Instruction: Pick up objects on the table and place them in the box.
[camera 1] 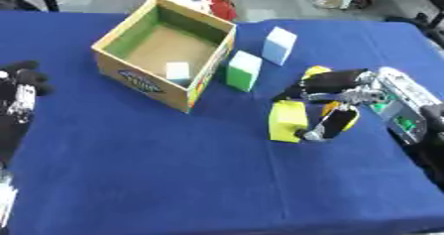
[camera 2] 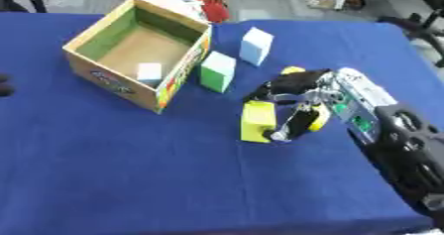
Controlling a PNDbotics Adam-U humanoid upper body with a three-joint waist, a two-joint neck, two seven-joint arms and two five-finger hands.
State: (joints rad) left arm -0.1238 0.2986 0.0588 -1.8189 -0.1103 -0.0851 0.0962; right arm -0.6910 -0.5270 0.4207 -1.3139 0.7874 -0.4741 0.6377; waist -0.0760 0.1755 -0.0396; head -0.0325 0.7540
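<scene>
Right hand [camera 1: 334, 100] curls its fingers round 1 yellow block [camera 1: 286, 120]; 1 green block [camera 1: 244, 70], 1 blue block [camera 1: 278, 45], 1 pale block [camera 1: 177, 72] inside cardboard box [camera 1: 138, 79]; label unreadable.

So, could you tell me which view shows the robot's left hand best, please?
The left eye view: the left hand shows at the left edge with part of its arm. The right eye view catches only a dark sliver of it at its left edge.
</scene>
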